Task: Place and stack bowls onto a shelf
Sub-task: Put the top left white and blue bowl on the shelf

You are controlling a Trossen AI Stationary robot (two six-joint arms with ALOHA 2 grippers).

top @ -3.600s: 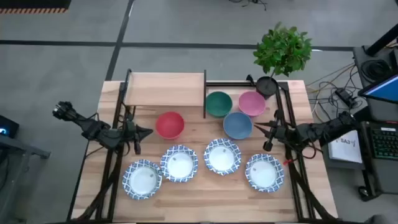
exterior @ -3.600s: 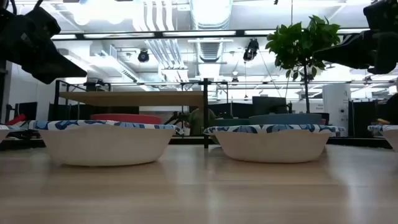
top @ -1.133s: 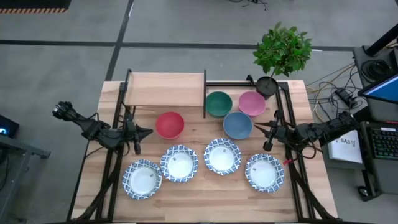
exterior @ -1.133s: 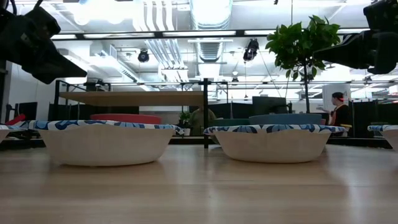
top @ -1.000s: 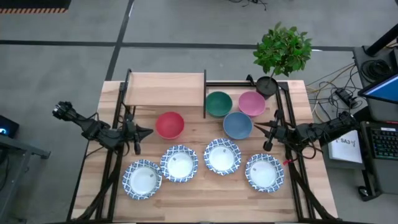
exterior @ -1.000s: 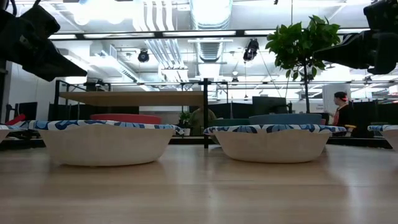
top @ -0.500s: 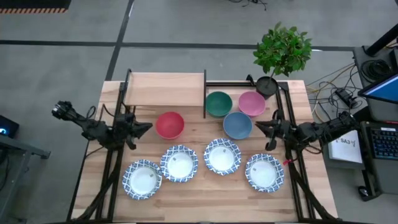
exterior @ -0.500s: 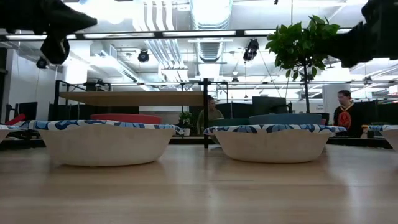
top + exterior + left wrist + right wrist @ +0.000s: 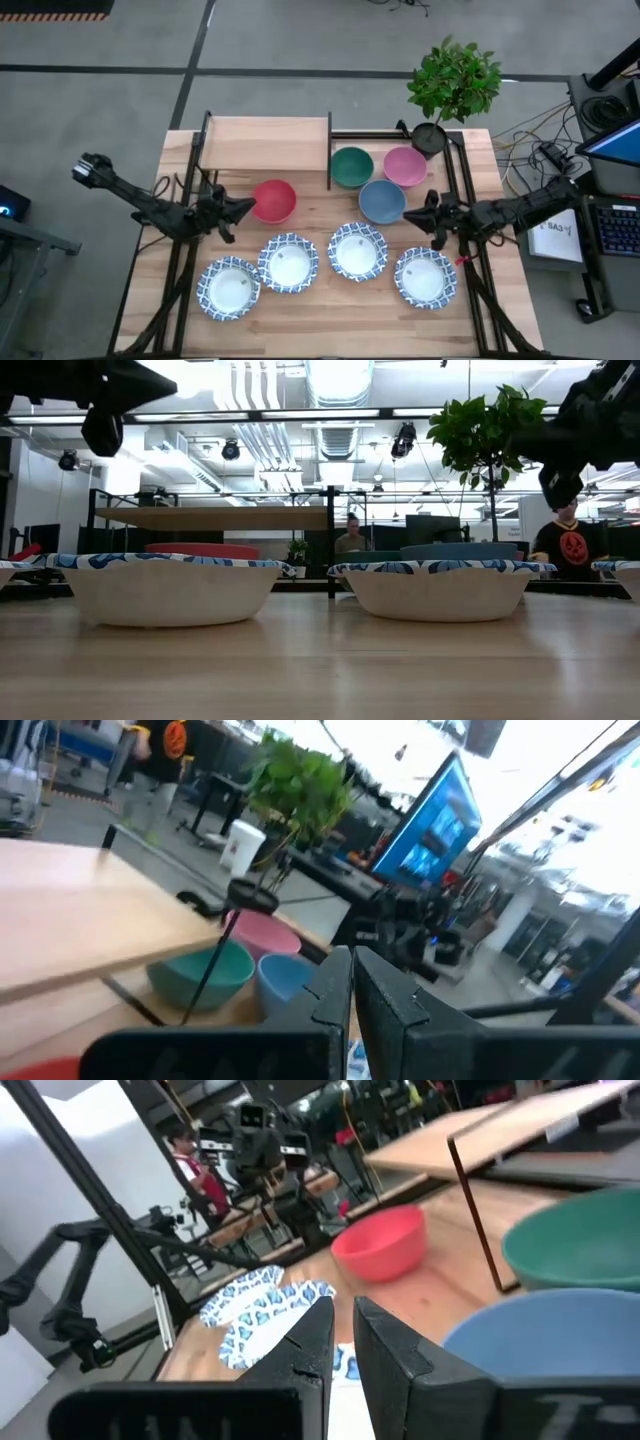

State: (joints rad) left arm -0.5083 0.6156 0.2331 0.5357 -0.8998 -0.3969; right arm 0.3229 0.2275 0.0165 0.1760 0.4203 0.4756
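- The bowls all sit on the surface; none is on the shelf [image 9: 265,143] yet, which stands bare at about 11 o'clock from the middle of the surface.
- The four white, blue-rimmed bowls form a row along the 6 o'clock side: one at [image 9: 228,288], the next [image 9: 288,263], then [image 9: 357,250] and [image 9: 425,276]. Each looks empty.
- The red bowl [image 9: 272,200] sits just in front of the shelf; the green bowl [image 9: 351,166], pink bowl [image 9: 404,165] and blue bowl [image 9: 381,201] cluster toward 1 o'clock, close together. All appear empty.
- The left end effector [image 9: 236,209] hangs just beside the red bowl, on its 9 o'clock side — fingers nearly closed, holding nothing.
- The right end effector [image 9: 418,212] hangs just beside the blue bowl, at its 3 o'clock side — fingers likewise drawn close, empty.
- The bowls look rigid and smooth, probably light, and they may chip if knocked. A pinch on the rim, one finger inside and one outside, seems the likely hold; the deeper plain bowls offer more wall to grip.
- A potted plant [image 9: 455,80] stands at the far 1 o'clock corner.
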